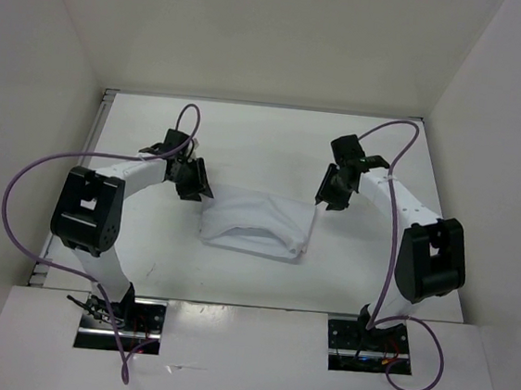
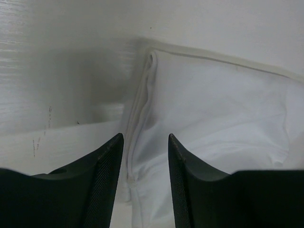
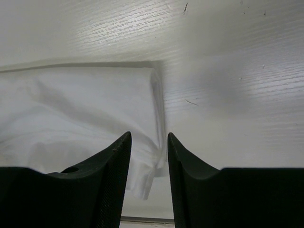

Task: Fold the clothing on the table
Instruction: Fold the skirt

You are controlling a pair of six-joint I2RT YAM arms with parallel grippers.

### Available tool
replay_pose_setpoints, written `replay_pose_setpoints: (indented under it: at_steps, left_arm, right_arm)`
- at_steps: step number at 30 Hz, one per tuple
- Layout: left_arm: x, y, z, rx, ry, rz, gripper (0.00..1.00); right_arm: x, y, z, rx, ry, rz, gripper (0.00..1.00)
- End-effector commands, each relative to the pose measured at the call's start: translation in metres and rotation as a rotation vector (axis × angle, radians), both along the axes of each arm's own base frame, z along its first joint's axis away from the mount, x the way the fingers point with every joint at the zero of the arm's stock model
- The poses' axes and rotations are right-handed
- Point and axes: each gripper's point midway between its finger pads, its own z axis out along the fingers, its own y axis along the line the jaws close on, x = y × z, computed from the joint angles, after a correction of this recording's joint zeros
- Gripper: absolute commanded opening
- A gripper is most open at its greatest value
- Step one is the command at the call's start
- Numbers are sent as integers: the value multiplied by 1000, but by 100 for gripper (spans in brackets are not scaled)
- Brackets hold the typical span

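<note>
The white clothing [image 1: 258, 223] lies folded into a wide, wrinkled band in the middle of the table [image 1: 266, 140]. My left gripper [image 1: 196, 186] hangs over its far left corner. In the left wrist view the left gripper [image 2: 145, 137] is open, and the clothing's [image 2: 218, 109] hemmed edge runs below the gap. My right gripper [image 1: 330, 198] is over the far right corner. In the right wrist view the right gripper [image 3: 148, 134] is also open, straddling the folded side edge of the clothing [image 3: 80, 104]. Neither gripper holds fabric.
White wall panels [image 1: 259, 27] enclose the table on three sides. Purple cables [image 1: 19, 188] loop off both arms. The grey rim [image 1: 107, 104] marks the far left corner. The arm bases [image 1: 122, 316] sit at the near edge.
</note>
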Motion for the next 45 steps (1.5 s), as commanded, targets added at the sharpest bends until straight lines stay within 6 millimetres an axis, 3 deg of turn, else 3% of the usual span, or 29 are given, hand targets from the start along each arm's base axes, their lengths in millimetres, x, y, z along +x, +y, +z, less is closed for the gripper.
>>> replay_pose_setpoints:
  at_steps: [1, 3, 8, 18, 22, 23, 36, 39, 43, 45]
  left_arm:
    - [21, -1, 8, 3, -64, 8, 50]
    - [23, -2, 5, 3, -64, 8, 49]
    - [21, -6, -3, -19, -39, -8, 27]
    - [22, -6, -8, -14, -32, -15, 26]
    - [21, -10, -13, -34, -19, -28, 2]
    - [21, -10, -13, -34, -19, -28, 0]
    - [16, -16, -8, -49, -33, -54, 0]
    - [16, -16, -8, -49, -33, -54, 0]
    - [16, -16, -8, -49, -33, -54, 0]
    - [16, -16, -8, -49, -33, -54, 0]
  right_arm:
    - [7, -9, -2, -6, -19, -37, 42]
    - [9, -6, -4, 5, -16, -41, 42]
    - [7, -5, -10, 10, -3, -38, 42]
    - [0, -3, -21, 25, 32, -48, 43]
    - [-2, -3, -24, 29, 42, -65, 43]
    - [-5, -4, -27, 26, 51, -65, 43]
    - [-6, 12, -57, 96, 107, -43, 43]
    - [-5, 14, -66, 99, 119, -31, 36]
    - [-3, 16, -72, 106, 126, -28, 12]
    - [-2, 18, -66, 122, 112, -22, 0]
